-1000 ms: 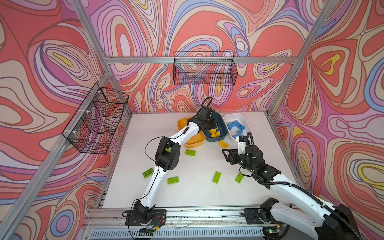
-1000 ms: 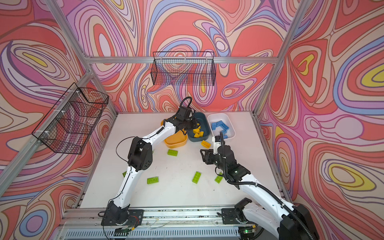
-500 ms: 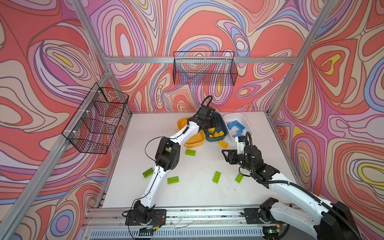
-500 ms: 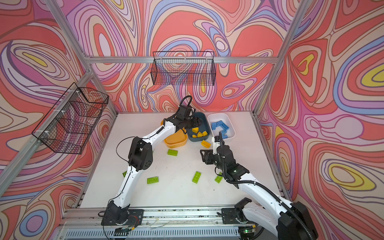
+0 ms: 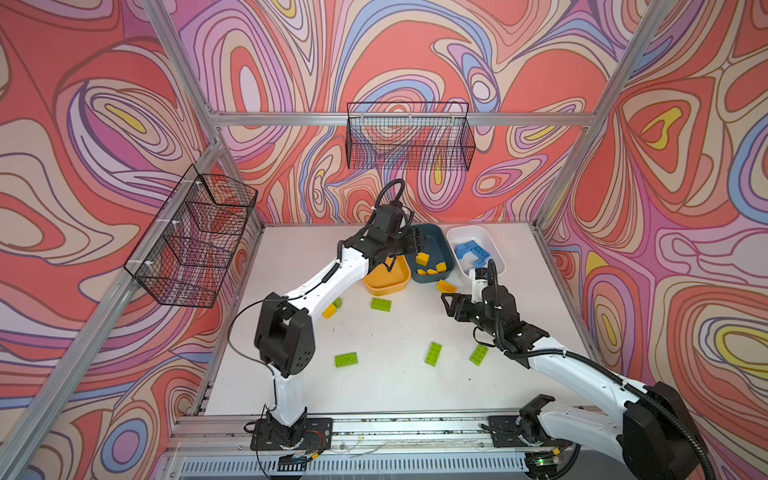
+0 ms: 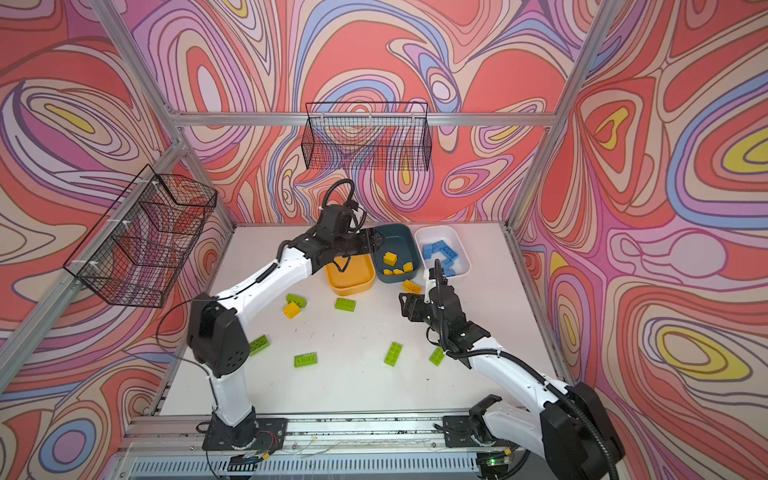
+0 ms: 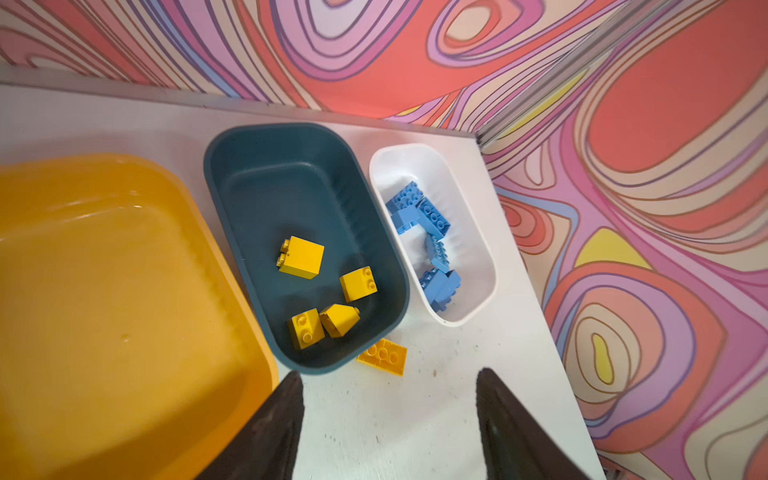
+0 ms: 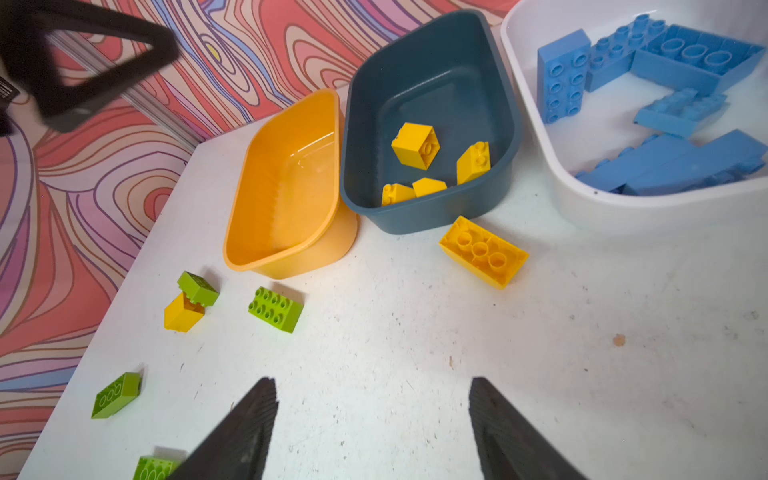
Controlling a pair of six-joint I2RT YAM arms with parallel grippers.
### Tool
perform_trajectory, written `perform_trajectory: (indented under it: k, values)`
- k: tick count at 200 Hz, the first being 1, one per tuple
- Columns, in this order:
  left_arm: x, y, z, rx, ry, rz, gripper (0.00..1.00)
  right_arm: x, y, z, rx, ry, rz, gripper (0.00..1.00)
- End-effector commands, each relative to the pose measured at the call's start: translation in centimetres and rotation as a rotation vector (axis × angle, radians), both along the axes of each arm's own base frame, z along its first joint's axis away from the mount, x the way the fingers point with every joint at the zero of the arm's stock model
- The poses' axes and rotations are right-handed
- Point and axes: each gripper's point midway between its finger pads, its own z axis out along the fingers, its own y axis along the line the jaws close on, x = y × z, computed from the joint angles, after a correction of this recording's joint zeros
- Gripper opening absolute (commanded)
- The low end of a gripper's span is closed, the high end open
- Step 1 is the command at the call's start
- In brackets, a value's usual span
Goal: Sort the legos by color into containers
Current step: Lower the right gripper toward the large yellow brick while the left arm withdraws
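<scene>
My left gripper [image 5: 417, 241] [image 7: 388, 374] hangs open and empty over the near end of the dark blue container [image 5: 432, 232] [image 7: 291, 178], which holds several yellow legos [image 7: 300, 257]. The white container [image 5: 469, 230] beside it holds blue legos [image 8: 681, 58]. The yellow container [image 5: 384, 282] [image 8: 282, 187] is empty. A flat yellow lego [image 5: 446, 286] [image 8: 484, 251] lies on the table just in front of the dark blue one. My right gripper [image 5: 451, 305] [image 8: 372, 380] is open above bare table short of that lego. Several green legos [image 5: 381, 304] [image 6: 392, 354] lie scattered.
A small yellow lego [image 6: 291, 309] touches a green one [image 6: 296, 300] left of the containers, under my left arm. Black wire baskets hang on the back wall [image 5: 409, 137] and the left wall [image 5: 195, 237]. The three containers sit close together at the back.
My left gripper's jaws have opened over the dark blue container. My right gripper's jaws have spread wider. My left arm has shifted to the left; my right arm has barely shifted.
</scene>
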Motion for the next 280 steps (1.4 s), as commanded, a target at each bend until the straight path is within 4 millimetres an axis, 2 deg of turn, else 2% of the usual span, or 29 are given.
perform_trajectory:
  k: [1, 15, 55, 85, 116, 152, 201, 217, 221, 280]
  values:
    - [-2.8, 2.7, 1.2, 0.039, -0.039, 0.022, 0.65, 1.5, -0.1, 0.9, 0.009, -0.044, -0.038, 0.78]
    - [-5.3, 5.0, 2.2, 0.054, -0.051, 0.047, 0.65, 2.3, -0.2, 0.6, -0.005, -0.042, -0.049, 0.78]
    - [-12.2, 11.6, 1.9, 0.11, -0.073, 0.127, 0.66, 4.6, -1.3, -1.0, -0.053, -0.026, -0.068, 0.8]
    - [-16.0, 15.4, -0.1, 0.154, -0.061, 0.18, 0.65, 6.6, -1.1, -2.8, -0.059, -0.007, -0.03, 0.81]
    - [-18.5, 17.6, -2.1, 0.176, -0.047, 0.205, 0.65, 8.8, 0.1, -4.3, -0.053, 0.021, 0.024, 0.81]
    - [-19.9, 19.0, -3.6, 0.204, -0.024, 0.223, 0.65, 10.3, 0.0, -5.5, -0.088, 0.035, 0.012, 0.81]
    - [-20.4, 19.2, -4.4, 0.212, -0.002, 0.22, 0.65, 11.7, -0.6, -7.7, -0.13, 0.068, -0.001, 0.8]
    - [-20.4, 19.2, -4.4, 0.217, 0.001, 0.216, 0.65, 12.2, -0.9, -7.5, -0.126, 0.06, -0.011, 0.8]
    - [-20.4, 19.2, -4.3, 0.218, -0.001, 0.214, 0.65, 12.2, -1.0, -8.6, -0.131, 0.083, -0.011, 0.8]
    - [-20.6, 19.4, -4.4, 0.227, 0.004, 0.221, 0.65, 12.3, -0.2, -11.7, -0.144, 0.153, 0.042, 0.8]
